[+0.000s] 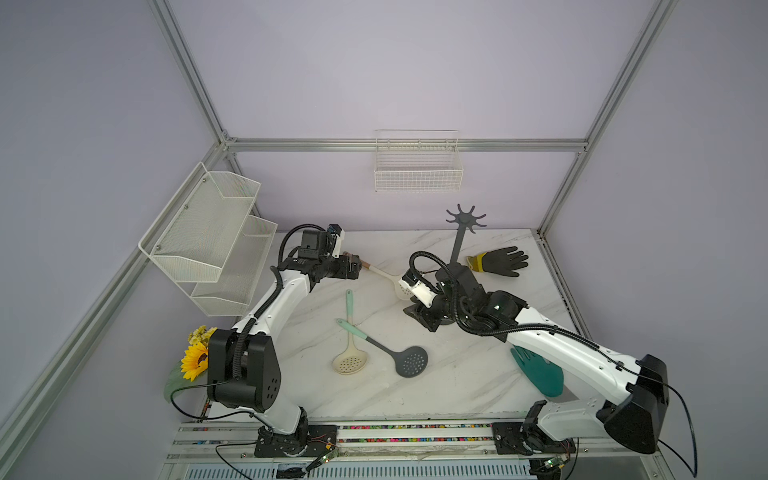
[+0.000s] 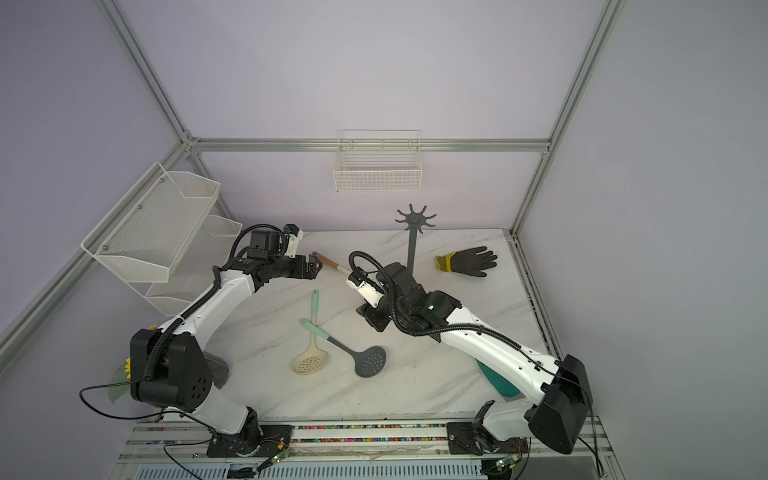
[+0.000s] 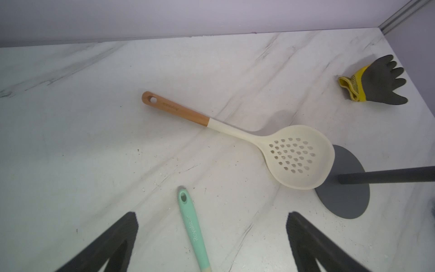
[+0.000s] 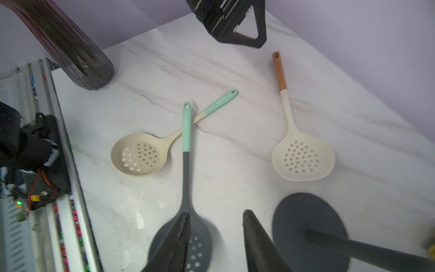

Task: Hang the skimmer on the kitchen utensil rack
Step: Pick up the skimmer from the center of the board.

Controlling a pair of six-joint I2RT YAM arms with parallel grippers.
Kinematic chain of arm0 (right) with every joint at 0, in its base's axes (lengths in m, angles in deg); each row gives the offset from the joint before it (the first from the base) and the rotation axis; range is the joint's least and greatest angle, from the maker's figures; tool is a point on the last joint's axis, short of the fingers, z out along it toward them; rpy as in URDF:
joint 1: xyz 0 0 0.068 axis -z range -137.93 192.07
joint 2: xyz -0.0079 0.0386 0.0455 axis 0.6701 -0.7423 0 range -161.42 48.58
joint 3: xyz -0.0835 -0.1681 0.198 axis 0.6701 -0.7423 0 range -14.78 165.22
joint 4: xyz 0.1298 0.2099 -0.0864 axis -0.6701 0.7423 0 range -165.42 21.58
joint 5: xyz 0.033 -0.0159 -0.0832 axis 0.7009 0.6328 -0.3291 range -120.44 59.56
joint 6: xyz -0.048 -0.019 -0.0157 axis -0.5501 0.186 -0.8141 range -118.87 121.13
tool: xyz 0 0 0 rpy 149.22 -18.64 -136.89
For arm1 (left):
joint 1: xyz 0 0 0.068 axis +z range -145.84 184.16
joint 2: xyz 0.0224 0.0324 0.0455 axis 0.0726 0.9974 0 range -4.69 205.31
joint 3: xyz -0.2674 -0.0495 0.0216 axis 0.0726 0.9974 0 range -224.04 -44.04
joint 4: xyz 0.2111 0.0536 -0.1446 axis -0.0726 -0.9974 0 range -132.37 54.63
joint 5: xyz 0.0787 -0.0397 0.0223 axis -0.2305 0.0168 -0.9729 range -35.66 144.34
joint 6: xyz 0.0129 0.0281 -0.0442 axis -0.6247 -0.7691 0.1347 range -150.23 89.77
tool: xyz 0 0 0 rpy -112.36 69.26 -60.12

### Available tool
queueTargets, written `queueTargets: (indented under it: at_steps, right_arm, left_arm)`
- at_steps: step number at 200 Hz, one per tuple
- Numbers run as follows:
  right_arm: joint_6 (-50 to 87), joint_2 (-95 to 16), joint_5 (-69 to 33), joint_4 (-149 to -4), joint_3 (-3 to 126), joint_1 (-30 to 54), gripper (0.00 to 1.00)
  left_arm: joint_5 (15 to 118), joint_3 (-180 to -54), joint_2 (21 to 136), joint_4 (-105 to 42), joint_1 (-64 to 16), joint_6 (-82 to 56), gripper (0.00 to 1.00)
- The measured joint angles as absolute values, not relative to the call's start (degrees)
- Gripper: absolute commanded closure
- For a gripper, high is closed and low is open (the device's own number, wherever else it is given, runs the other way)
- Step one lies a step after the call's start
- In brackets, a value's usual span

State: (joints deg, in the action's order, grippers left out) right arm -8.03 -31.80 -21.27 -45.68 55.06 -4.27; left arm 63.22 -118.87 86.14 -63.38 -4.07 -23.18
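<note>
Marble-look tabletop, lilac walls, aluminium frame; left pincer, right pincer apart, seemingly empty.

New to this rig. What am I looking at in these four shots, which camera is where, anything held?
Two white robot arms, left and right, stand along the front of a marble-look table, each ending in a two-finger gripper. Two pictures look down on the whole scene from overhead; the other two come from wrist cameras, where the dark wedges are the fingers. The left gripper and right gripper are both open and hold nothing. On the table lie three skimmers: a wooden-handled cream skimmer, a mint-handled cream skimmer and a grey skimmer crossing it. The dark utensil rack stands towards the back, its hooks bare. Also in view: a black glove, a teal glove, a sunflower.
</note>
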Motion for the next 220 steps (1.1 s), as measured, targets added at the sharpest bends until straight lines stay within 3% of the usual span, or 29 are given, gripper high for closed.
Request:
queueTargets:
  at_steps: [108,151,220]
  right_arm:
    - [-14.53,-53.11,-14.19,-40.98,62.03,-6.85,0.32]
    - [-16.78,-60.06,-15.66,-41.2,65.22,-11.47,0.33]
    - [-18.2,-69.59,-17.47,-41.31,69.84,-11.31,0.37]
  left_arm:
    - [52.36,-118.73,83.67,-64.32,-1.82,-19.96,0.0]
    - [50.78,-117.14,83.56,-64.23,-0.64,-19.24,0.0]
    - [50.0,-115.5,82.05,-64.3,0.68,-19.22,0.0]
